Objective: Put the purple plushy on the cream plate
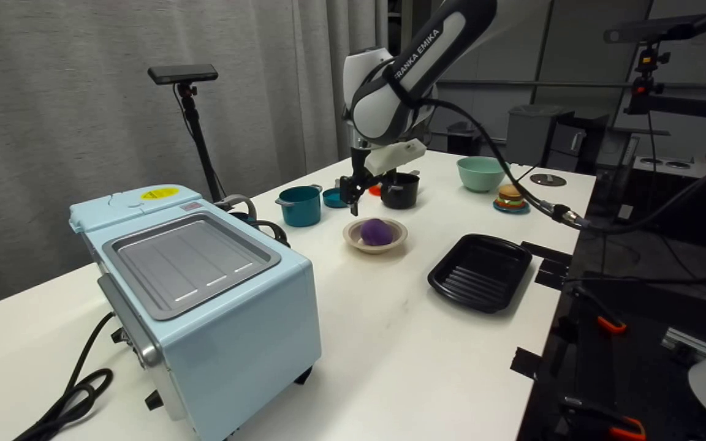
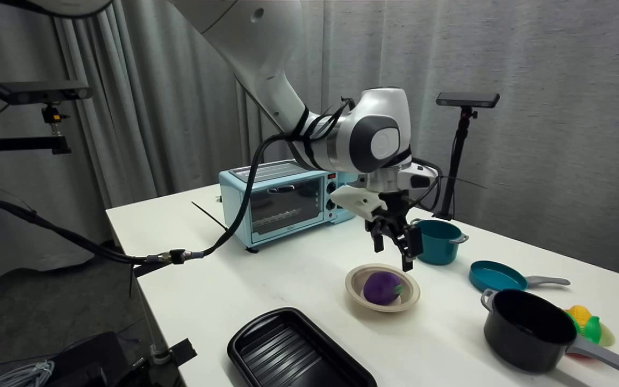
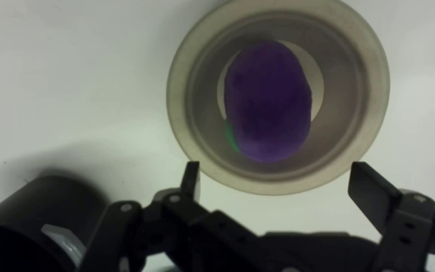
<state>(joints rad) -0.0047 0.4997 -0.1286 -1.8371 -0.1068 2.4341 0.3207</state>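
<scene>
Inside the cream plate lies the purple plushy, an eggplant by its look, with a touch of green at its edge. The raised rim runs all the way around it, and from my wrist I see it covering most of the plate's pale round middle.

My gripper is spread wide: its two fingers stand well apart, and through the gap I see part of the plate's rim and the white table. I hang above the tabletop near the plate's edge, my fingers clear of the plushy.

The plate sits between a teal pot with grey handles and a black baking tray with a ridged floor, apart from both. In an exterior view, past the teal pot come a teal frying pan and, closer to view, a black saucepan; behind the saucepan shows a toy corn cob, yellow and green, partly hidden.

Farther out, a light-blue toaster oven stands in both exterior views, and in an exterior view a grey sheet pan lies on its top. Across the table from it, in that same view, are a mint-green bowl and a toy hamburger on a small blue plate. My white arm, with a black cable strapped along it, slopes down over the table, and grey curtains hang behind.
</scene>
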